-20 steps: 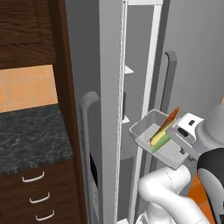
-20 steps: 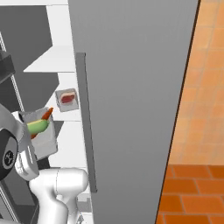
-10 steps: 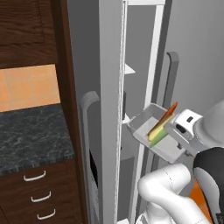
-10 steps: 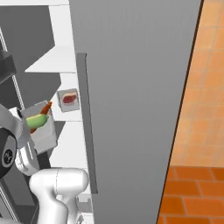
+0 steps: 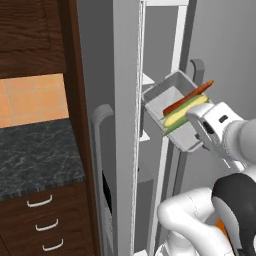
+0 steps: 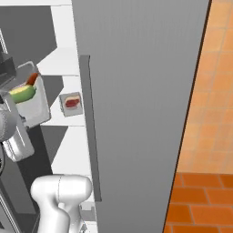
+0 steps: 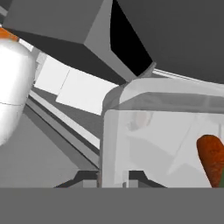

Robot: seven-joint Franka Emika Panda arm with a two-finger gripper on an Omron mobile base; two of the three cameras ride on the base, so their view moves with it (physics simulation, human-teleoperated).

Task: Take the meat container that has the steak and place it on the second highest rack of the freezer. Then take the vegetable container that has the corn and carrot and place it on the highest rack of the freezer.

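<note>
- Fingers (image 5: pixel 196 134) pinch the tray (image 5: pixel 172 107) rim; it tilts, so the corn (image 5: pixel 185 111) and carrot (image 5: pixel 188 97) may slide out.
- Tray could clip the freezer (image 5: pixel 165 60) frame going in.

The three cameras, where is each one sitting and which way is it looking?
Left base view: behind the arm on its left, facing the open freezer; the white arm rises lower right, lifting the vegetable container with corn and carrot.
Right base view: behind on the right, facing the freezer door; arm at lower left.
Hand view: on the hand, looking along the gripper, shut on the container's rim.
Both base views share the vegetable container; the right one also shows the steak container shelved.
</note>
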